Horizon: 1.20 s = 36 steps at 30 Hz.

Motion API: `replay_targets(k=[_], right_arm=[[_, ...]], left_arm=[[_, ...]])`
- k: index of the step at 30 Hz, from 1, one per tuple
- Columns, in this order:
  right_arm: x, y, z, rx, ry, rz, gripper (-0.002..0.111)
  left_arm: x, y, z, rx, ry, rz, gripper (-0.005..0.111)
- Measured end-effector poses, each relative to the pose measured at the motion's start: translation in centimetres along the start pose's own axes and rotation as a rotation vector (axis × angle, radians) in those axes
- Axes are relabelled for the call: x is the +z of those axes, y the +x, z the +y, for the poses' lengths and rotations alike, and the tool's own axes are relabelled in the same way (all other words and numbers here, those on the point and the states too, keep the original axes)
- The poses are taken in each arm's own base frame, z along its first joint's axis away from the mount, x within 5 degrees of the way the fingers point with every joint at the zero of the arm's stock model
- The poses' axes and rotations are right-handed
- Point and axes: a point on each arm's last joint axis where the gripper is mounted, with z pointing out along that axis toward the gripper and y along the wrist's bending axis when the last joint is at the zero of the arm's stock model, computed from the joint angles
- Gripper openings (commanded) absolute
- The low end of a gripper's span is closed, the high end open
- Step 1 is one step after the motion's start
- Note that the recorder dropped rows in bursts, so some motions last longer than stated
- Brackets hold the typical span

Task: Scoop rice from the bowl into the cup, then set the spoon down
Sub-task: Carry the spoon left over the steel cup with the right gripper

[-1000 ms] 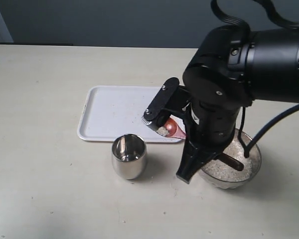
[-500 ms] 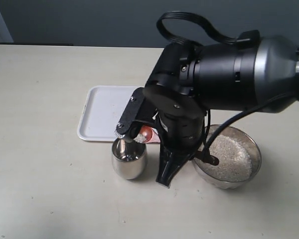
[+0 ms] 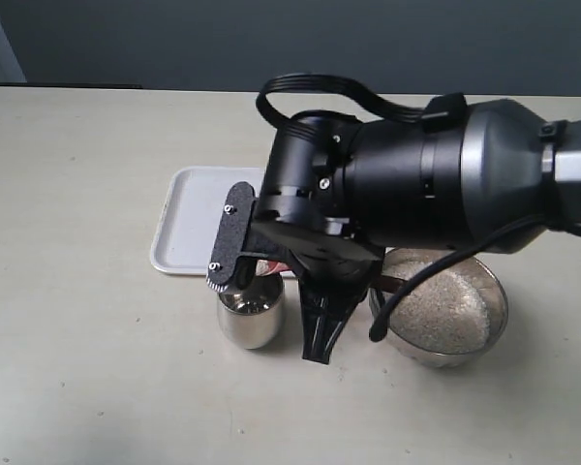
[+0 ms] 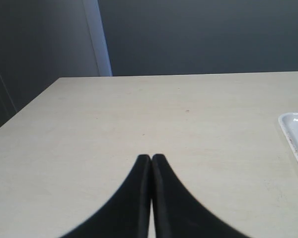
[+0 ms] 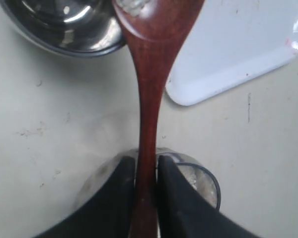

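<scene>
Fingers (image 5: 118, 198) tight either side of spoon (image 5: 149, 99) handle (head over cup (image 5: 64, 27))

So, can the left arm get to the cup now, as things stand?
Probably not from above. The right gripper holds the spoon handle, with the head over the cup, and that arm hangs over it. Only the cup's left side looks free, and the left gripper is shut.

A glossy, smooth, reddish-brown wooden spoon (image 5: 150, 74). A mirror-shiny steel cup (image 3: 250, 318) and bowl (image 3: 501, 320). Matt, grainy white rice (image 3: 445, 305). A smooth white tray (image 3: 189, 228), plastic by its look. A pale matt bench (image 3: 77, 339).
</scene>
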Motion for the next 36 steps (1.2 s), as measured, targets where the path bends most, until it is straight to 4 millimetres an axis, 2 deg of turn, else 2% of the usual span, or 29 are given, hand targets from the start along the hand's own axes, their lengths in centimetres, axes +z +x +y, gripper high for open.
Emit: replay_targets(k=[16, 26, 36], right_arm=[[-0.2, -0.4, -0.4, -0.049, 0.093, -0.022, -0.001], [0.4, 0.0, 1.3, -0.093, 0.11, -0.007, -0.001], [0.1, -0.4, 1.2, -0.105, 0.179, -0.039, -0.001]], left_arm=[[0.0, 0.0, 0.0, 0.0, 0.0, 0.0, 0.0], [0.0, 0.0, 0.0, 0.0, 0.0, 0.0, 0.0], [0.0, 0.0, 0.0, 0.0, 0.0, 0.0, 0.0]])
